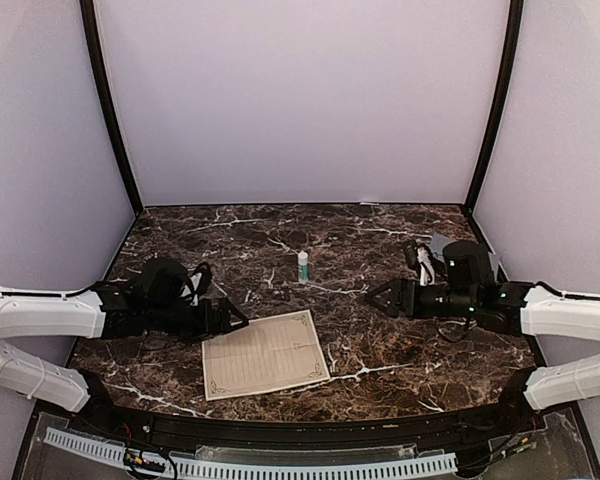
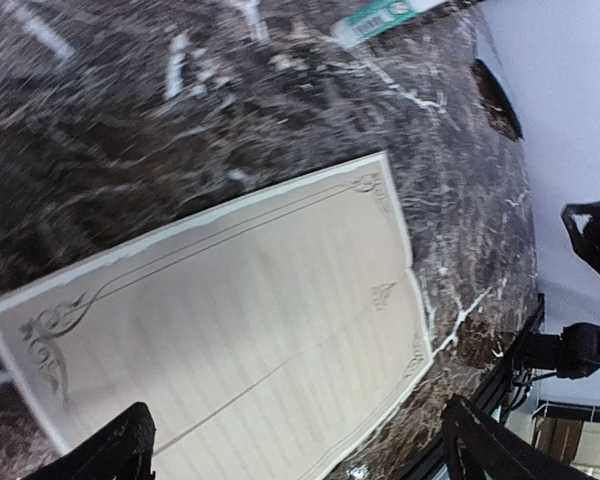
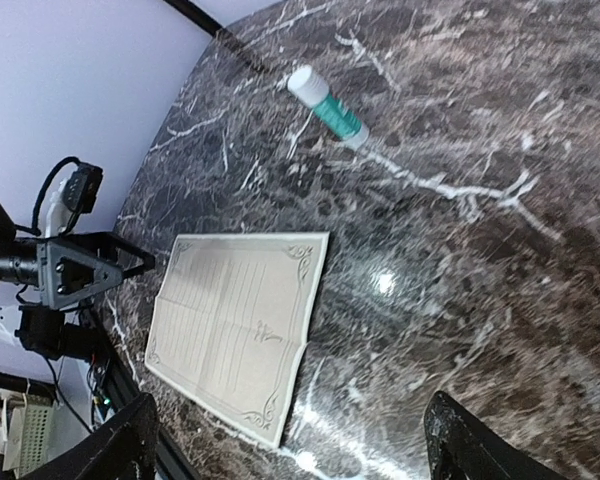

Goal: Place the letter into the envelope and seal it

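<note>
Left gripper [image 2: 295, 410] spread wide and empty, right gripper [image 3: 288, 400] likewise, flat cream bordered letter [image 1: 265, 354], glossy dark marble table [image 1: 380, 360]

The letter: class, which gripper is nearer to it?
Left. The left gripper is right at the far-left edge of the letter; the right gripper is well off to its right.

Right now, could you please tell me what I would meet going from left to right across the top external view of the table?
left pincer → letter → glue stick → right pincer
</note>
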Available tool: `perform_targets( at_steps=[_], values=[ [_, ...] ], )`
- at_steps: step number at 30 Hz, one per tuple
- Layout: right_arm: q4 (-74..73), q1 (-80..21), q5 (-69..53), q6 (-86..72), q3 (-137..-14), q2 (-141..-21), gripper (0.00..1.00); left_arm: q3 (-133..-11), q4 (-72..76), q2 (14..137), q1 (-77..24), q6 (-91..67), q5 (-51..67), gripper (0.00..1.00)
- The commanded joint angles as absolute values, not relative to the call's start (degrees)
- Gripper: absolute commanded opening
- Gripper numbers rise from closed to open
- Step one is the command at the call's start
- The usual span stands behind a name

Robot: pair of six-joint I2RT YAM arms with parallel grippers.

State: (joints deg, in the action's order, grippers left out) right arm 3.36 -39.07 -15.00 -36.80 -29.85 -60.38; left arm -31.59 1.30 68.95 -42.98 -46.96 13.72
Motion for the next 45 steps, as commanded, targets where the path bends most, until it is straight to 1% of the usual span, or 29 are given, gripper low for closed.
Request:
perform_targets(
  at_steps=[1,5,14,18,19,20,21,22,23,25,28,30,36,45],
  values=[
    [3.3,-45.6,-12.9,-45.2,-33.1,-64.6,0.87,-27.0,-11.0,63.8,-41.3,-53.8,9.2,0.99],
    [5.5,-50.1,-12.6,-48.2,-33.8,-69.1,0.86,-25.1,-15.2,62.1,-40.5,-55.6,8.0,0.99],
    [10.9,-53.9,-12.6,-52.0,-33.9,-76.2,0.83,-21.4,-14.6,61.0,-40.2,-58.4,7.4,0.98],
    [13.3,-54.7,-13.3,-52.9,-34.2,-79.1,0.81,-18.8,-9.5,61.7,-40.1,-59.8,10.8,0.87],
    [13.8,-54.9,-13.4,-53.1,-34.2,-80.1,0.81,-18.5,-8.3,61.9,-40.1,-60.1,11.7,0.82],
    [14.2,-55.1,-13.5,-53.3,-34.3,-80.8,0.81,-18.1,-7.8,62.2,-40.1,-60.2,12.0,0.79],
    [14.8,-55.3,-13.5,-53.5,-34.3,-81.4,0.8,-18.0,-7.3,62.3,-40.1,-60.3,12.4,0.73],
    [15.2,-55.4,-13.5,-53.7,-34.3,-82.1,0.8,-18.0,-7.1,62.4,-40.1,-60.3,12.6,0.7],
    [15.5,-55.5,-13.5,-53.9,-34.3,-82.7,0.8,-17.9,-6.6,62.4,-40.1,-60.4,12.8,0.64],
    [16.4,-55.6,-13.6,-54.4,-34.3,-84.2,0.8,-17.6,-6.1,62.5,-40.1,-60.4,13.0,0.6],
    [17.9,-55.8,-14.2,-55.1,-34.4,-86.2,0.78,-17.4,-5.7,63.1,-40.1,-60.4,13.5,0.56],
    [18.9,-56.0,-14.7,-55.3,-34.6,-87.5,0.73,-16.9,-5.3,63.3,-40.1,-60.4,14.0,0.54],
    [20.5,-56.8,-15.1,-56.1,-35.2,-91.3,0.64,-15.3,-2.2,62.5,-40.1,-61.2,14.6,0.5],
    [22.4,-57.3,-15.0,-57.1,-36.7,-96.3,0.52,-12.4,5.1,62.0,-40.1,-62.3,16.5,0.47]
  ],
)
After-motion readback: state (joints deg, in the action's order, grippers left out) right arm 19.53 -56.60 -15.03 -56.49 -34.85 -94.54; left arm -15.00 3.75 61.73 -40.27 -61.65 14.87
